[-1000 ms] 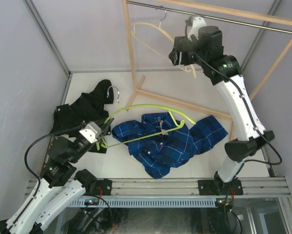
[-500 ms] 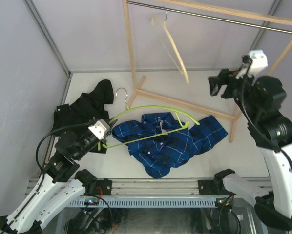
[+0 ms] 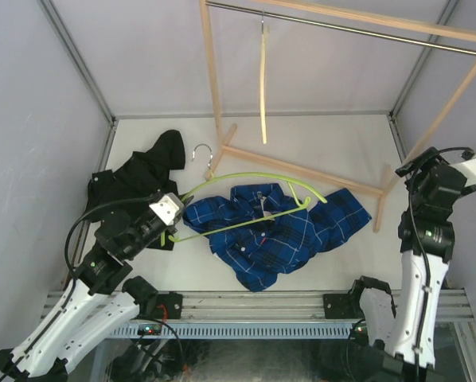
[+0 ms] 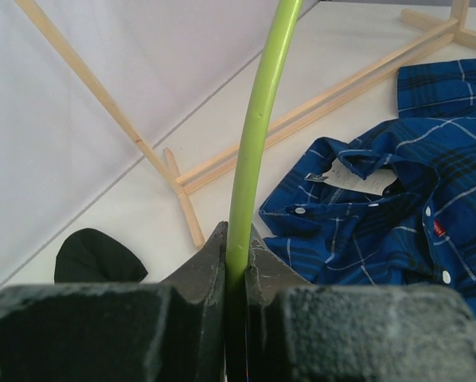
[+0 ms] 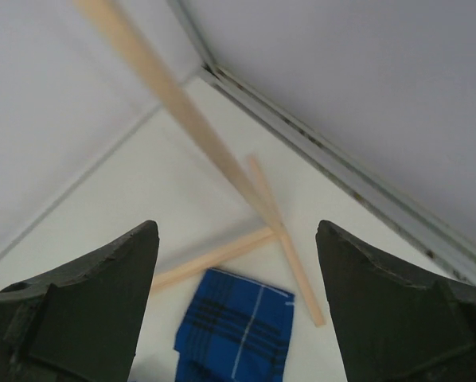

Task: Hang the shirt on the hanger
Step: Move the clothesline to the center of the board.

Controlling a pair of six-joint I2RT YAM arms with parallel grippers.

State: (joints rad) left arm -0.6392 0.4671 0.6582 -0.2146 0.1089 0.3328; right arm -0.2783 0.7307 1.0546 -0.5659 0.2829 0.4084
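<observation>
Seeing right gripper [image 5: 236,232] swung back off the cream hanger [image 3: 263,87] to the right edge, fingers wide and empty, with left gripper [image 4: 236,263] pinching the green hanger [image 4: 258,119] across the crumpled shirt [image 3: 270,235] mid-table; looks freed up for threading a shoulder.

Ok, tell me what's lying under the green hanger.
The plaid shirt lies crumpled on the table beneath much of the hanger, collar and label showing. The hanger's near end is clamped in the left gripper jaws. Whatever the shirt covers can't be seen.
</observation>
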